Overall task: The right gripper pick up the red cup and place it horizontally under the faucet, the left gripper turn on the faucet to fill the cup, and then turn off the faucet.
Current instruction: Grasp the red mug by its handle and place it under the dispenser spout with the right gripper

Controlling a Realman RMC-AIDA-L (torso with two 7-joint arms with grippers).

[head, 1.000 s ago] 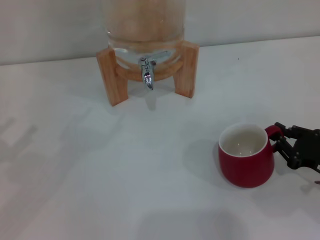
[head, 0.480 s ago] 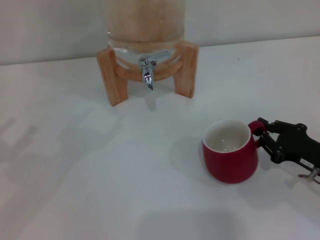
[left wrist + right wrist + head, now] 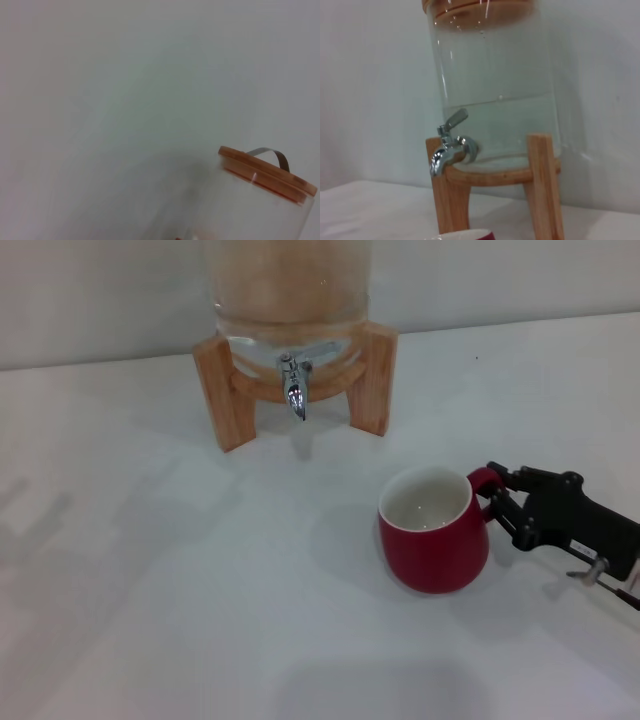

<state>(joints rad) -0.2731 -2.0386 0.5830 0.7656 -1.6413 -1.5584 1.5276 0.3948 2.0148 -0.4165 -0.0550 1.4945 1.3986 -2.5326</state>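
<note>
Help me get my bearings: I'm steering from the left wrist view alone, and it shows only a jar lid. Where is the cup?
Observer: The cup stands upright, nearer the robot than the stand and off to its right. It is not under the faucet.
Operator: Is anything holding it?
Observer: Yes, the right pincer is closed on its handle.
Operator: Is water running?
Observer: No stream shows below the spout. The jar is partly full.
</note>
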